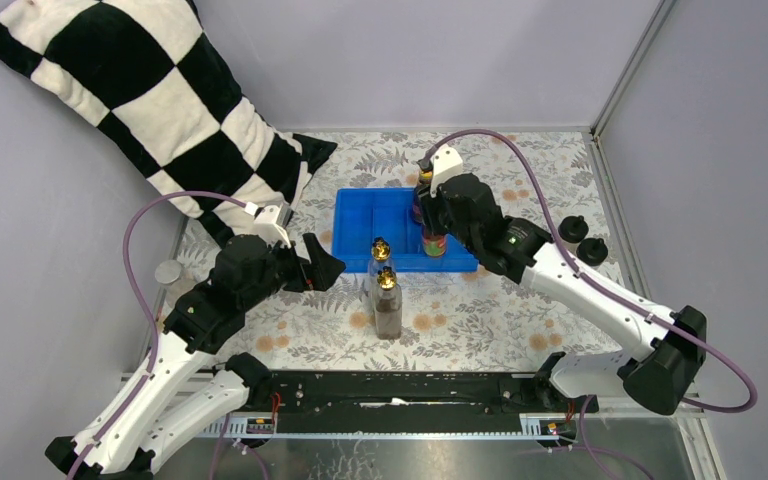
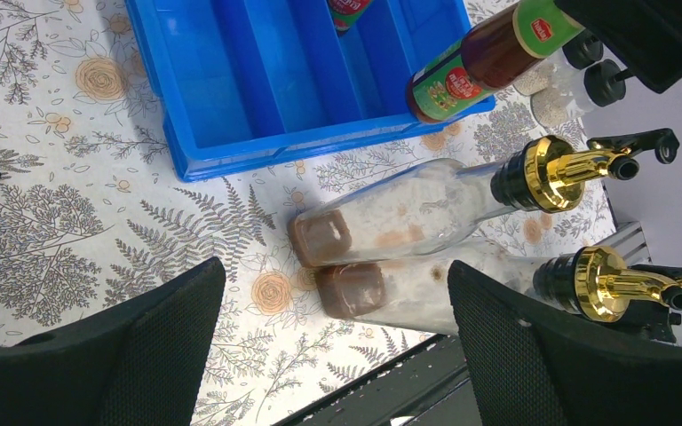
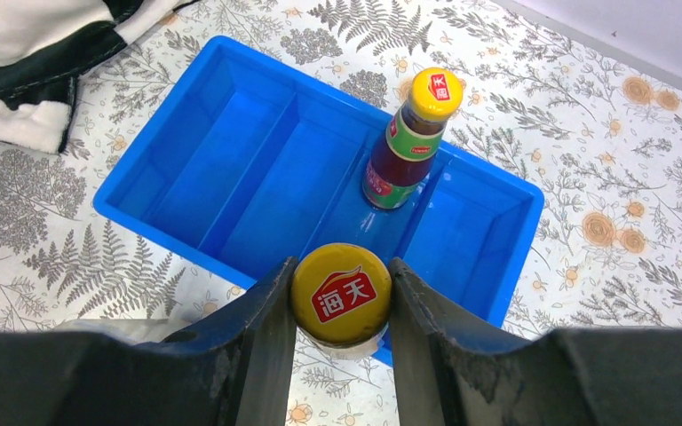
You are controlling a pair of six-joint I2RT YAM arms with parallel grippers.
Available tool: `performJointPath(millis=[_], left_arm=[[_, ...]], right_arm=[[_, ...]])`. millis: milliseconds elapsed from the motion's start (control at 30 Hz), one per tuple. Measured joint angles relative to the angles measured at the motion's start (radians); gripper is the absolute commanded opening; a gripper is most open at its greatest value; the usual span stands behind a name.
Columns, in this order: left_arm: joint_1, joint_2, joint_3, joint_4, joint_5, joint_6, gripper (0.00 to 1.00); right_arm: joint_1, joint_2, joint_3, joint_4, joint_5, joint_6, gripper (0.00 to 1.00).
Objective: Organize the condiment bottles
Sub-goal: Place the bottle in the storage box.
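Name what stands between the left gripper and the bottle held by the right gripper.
Two clear gold-spouted bottles, upright just outside the blue tray; the left wrist view shows them best.

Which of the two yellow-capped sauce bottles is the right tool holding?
The gripped bottle: its cap is pinched by the right tool at the blue tray rim. The other bottle stands free inside the tray.

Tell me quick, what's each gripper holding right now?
Left gripper: open, holding nothing.
Right gripper: shut on a sauce bottle, at its cap.
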Motion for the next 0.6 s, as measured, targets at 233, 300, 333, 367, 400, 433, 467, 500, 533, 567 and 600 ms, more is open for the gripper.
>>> performJointPath(millis=[233,300,333,367,400,433,467,500,533,567,600], left_arm=[[0.000,0.000,-0.001,0.000,0.000,0.000,0.99],[0.000,0.000,-0.001,0.000,0.000,0.000,0.99],[0.000,0.000,-0.001,0.000,0.000,0.000,0.99],[0.000,0.000,-0.001,0.000,0.000,0.000,0.99],[0.000,0.000,-0.001,0.000,0.000,0.000,0.99],[0.000,0.000,-0.002,0.000,0.000,0.000,0.99],[0.000,0.000,-0.002,0.000,0.000,0.000,0.99],[0.000,0.000,-0.002,0.000,0.000,0.000,0.99],[0.000,0.000,-0.002,0.000,0.000,0.000,0.99],[0.000,0.000,-0.002,0.000,0.000,0.000,0.99],[0.000,0.000,-0.002,0.000,0.000,0.000,0.99]], right_arm=[[-0.047,0.023,0.007,0.031,-0.035,0.000,0.31],[-0.063,0.032,0.007,0.042,-0.048,0.001,0.31],[-0.069,0.037,0.007,0.047,-0.052,0.002,0.31],[-0.075,0.043,0.007,0.054,-0.055,0.004,0.31],[-0.080,0.048,0.007,0.061,-0.060,0.004,0.30],[-0.088,0.056,0.007,0.072,-0.068,0.007,0.30],[-0.093,0.061,0.007,0.078,-0.074,0.010,0.30],[-0.099,0.068,0.007,0.088,-0.080,0.014,0.30],[-0.105,0.076,0.007,0.100,-0.087,0.016,0.30],[-0.109,0.084,0.007,0.111,-0.095,0.019,0.30],[-0.114,0.092,0.007,0.122,-0.102,0.022,0.30]])
